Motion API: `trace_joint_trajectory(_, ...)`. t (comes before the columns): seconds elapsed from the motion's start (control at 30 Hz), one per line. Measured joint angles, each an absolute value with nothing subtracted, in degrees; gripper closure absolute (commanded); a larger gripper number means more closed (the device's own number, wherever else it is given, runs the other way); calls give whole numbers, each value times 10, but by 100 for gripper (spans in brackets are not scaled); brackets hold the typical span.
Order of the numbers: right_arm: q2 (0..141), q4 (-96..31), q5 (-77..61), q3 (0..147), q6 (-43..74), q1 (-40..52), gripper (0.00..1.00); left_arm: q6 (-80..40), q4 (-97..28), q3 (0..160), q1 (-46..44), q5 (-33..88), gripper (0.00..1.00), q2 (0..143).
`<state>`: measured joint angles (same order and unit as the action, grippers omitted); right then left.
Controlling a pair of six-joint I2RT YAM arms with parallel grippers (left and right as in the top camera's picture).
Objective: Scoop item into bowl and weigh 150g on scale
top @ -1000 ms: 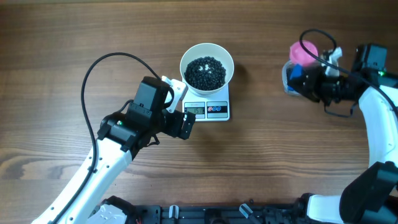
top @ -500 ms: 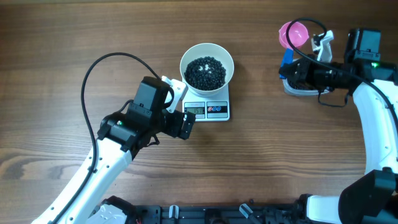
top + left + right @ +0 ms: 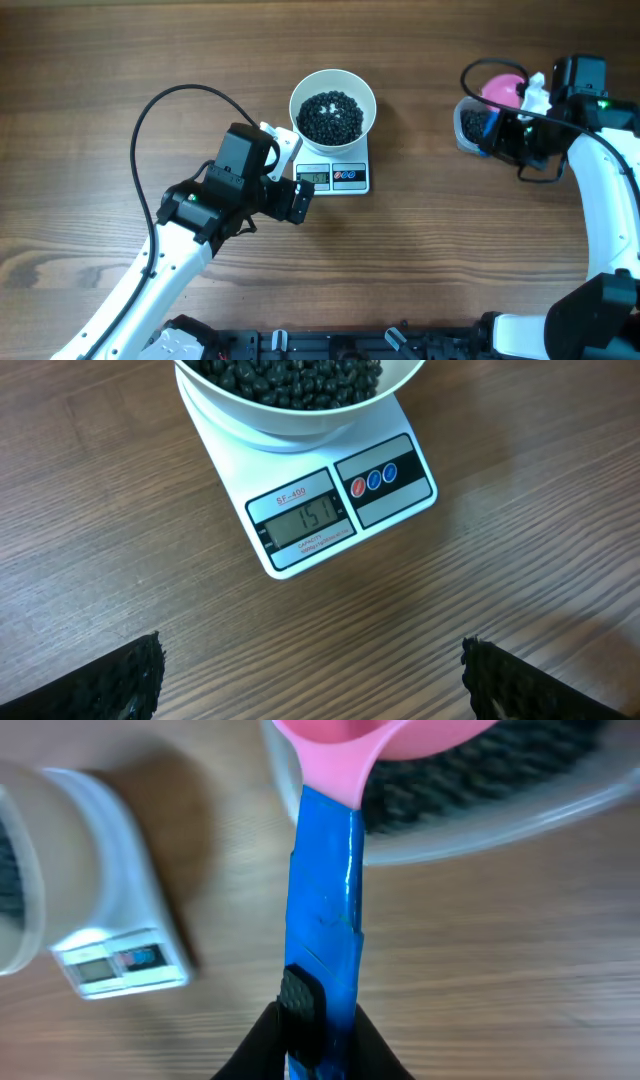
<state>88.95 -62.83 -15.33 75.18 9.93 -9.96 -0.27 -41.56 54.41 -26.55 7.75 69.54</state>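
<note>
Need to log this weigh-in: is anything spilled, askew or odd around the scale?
Nothing stands out: the bowl sits upright on the scale, the beans lie inside it, and no strays show on the table.

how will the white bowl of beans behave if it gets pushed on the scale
Probably fairly light, though the bowl holds a heap of beans. It is as wide as the scale, so a sideways push could slide it partly off and tip it. The beans are loose and round, so they would likely shift and roll if spilled.
</note>
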Motion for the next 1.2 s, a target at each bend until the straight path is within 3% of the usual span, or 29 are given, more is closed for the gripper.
trace_joint_trajectory(0.43,953,-720,-125,753,47,-100,94,-3,-416,544,-265,77,0,695)
trace_joint_trajectory(0.57,965,-715,-103,753,36,-100,78,-3,-416,544,-265,77,0,696)
trace_joint_trajectory(0.67,966,-694,-93,753,34,-100,80,-3,-416,544,-265,77,0,696)
trace_joint_trajectory(0.73,966,-688,-90,753,34,-100,87,-3,-416,544,-265,77,0,696)
trace_joint_trajectory(0.93,966,-685,-87,753,49,-100,95,-3,-416,544,-265,77,0,696)
trace_joint_trajectory(1.2,966,-685,-87,753,51,-100,95,-3,-416,544,-265,77,0,696)
